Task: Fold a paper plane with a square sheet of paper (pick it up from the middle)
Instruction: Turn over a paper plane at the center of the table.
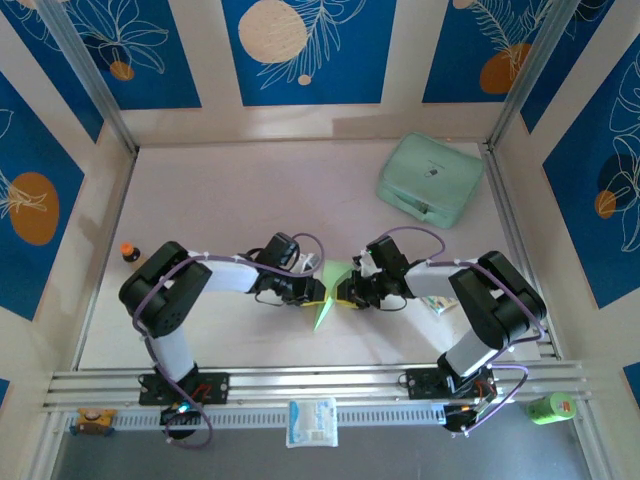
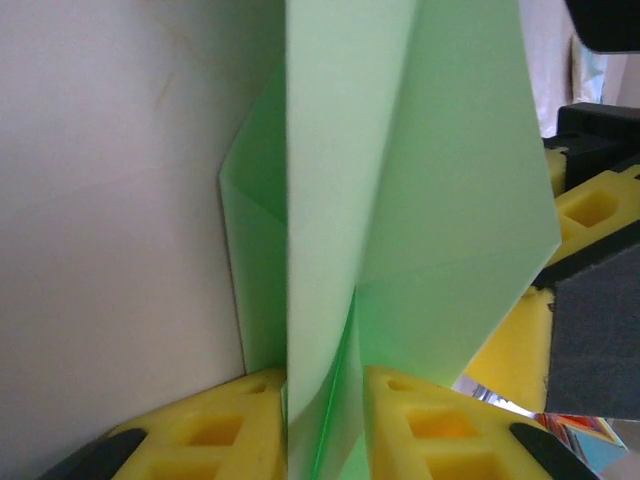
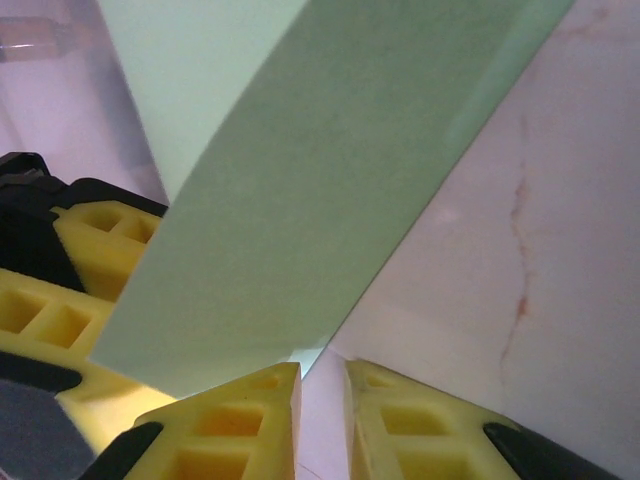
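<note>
At the near edge, a white-and-blue packet (image 1: 312,422) is seen lying by the rail. Further in, over the middle of the counter (image 1: 220,200), the paper plane (image 1: 324,308) sits between the two arms. Its folded edge is between the left fingers (image 2: 215,430), partly open. One corner is just beyond the right fingers (image 3: 225,425), almost closed. A mint-green case (image 1: 430,180) is set at the far right.

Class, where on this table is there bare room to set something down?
Free: the far-left stretch, bordered by back wall, mint-green case and left arm. Crowded: the middle, where left claw and right claw meet at the folded paper.
</note>
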Motion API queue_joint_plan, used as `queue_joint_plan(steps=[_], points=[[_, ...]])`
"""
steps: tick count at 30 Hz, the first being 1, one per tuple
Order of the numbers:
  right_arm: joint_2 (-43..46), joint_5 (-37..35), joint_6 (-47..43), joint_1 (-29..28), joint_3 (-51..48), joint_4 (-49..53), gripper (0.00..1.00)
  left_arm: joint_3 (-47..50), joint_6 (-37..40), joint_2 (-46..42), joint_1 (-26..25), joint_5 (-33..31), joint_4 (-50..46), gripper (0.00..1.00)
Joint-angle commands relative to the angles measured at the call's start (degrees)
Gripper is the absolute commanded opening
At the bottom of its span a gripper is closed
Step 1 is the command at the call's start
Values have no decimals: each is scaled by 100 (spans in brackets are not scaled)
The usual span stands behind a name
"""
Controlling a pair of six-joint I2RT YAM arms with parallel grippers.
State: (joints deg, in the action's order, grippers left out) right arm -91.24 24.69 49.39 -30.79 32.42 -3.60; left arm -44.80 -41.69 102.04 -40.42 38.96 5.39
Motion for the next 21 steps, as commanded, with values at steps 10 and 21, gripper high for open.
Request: queue_joint_plan(steps=[10, 21], points=[[306, -66, -2, 52, -79, 207, 20, 127, 37, -357, -140, -309, 102, 11], [1174, -789, -158, 205, 41, 974, 20, -500, 381, -1539, -455, -3958, -2764, 3]])
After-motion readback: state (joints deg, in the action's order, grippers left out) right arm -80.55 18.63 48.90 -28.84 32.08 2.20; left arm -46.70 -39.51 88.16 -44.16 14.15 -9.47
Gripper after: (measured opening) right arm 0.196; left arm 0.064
